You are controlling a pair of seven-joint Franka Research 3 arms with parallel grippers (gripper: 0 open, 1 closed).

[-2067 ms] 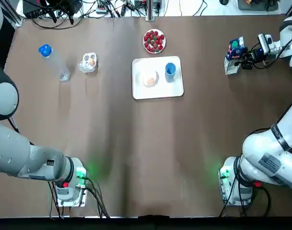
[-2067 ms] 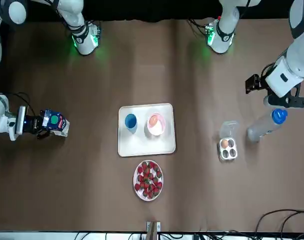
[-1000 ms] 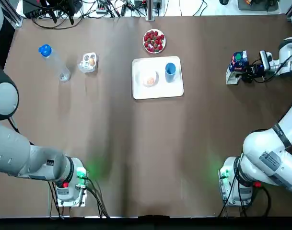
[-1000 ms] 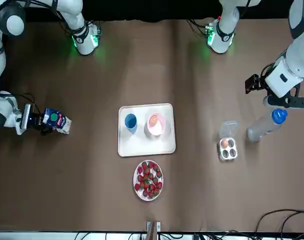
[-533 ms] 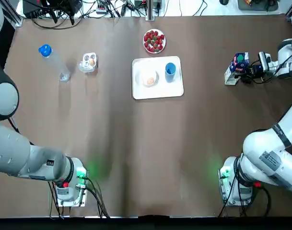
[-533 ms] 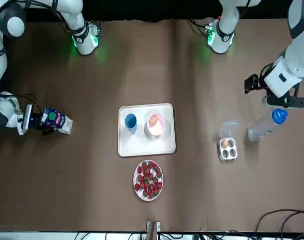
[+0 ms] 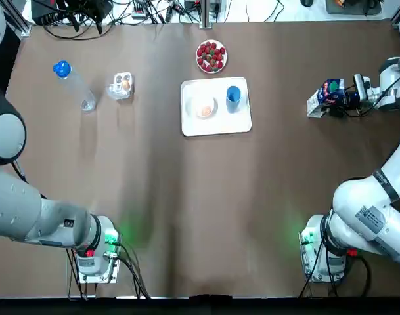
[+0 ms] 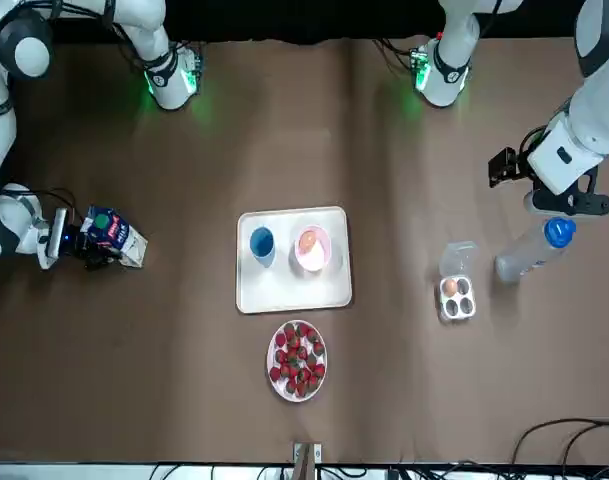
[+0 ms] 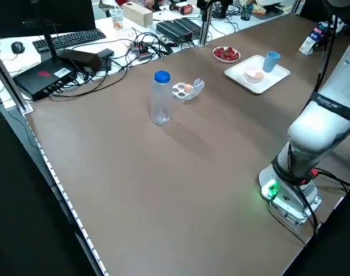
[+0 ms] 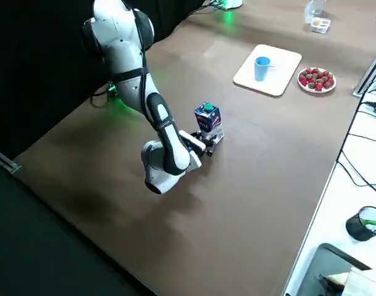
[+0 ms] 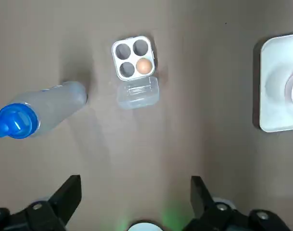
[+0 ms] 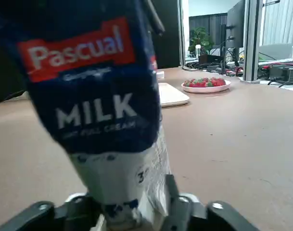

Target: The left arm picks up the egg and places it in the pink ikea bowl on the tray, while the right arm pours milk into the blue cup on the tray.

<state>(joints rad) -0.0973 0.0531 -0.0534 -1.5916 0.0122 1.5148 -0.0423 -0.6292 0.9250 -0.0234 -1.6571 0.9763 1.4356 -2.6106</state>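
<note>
Cardboard gives the milk carton (image 7: 323,97) thin walls that will dent under a hard squeeze. Any liquid inside would make it bottom-heavy and prone to slosh, so a firm hold across two flat faces, low on the body, looks the sound choice. That is where the right pincer (image 12: 131,211) grips it, fingers closed on the pale lower part of the carton, near the robot's right edge of the desk (image 7: 186,197) and well apart from the tray (image 7: 216,128). Its long axis runs near vertical with a lean, green cap (image 10: 207,111) uppermost; whether the base touches the desk I cannot tell. To pour, the cap end would have to tip towards the blue cup (image 7: 233,96), which stands upright on the tray just beside the pink bowl (image 8: 325,256). An egg (image 8: 307,241), brittle and smooth, lies in that bowl, and a second egg (image 11: 144,66) sits in the egg box (image 11: 138,92). The left pincer (image 11: 135,180), fingers apart and empty, hovers above the desk near the egg box and the water bottle (image 11: 40,113).
</note>
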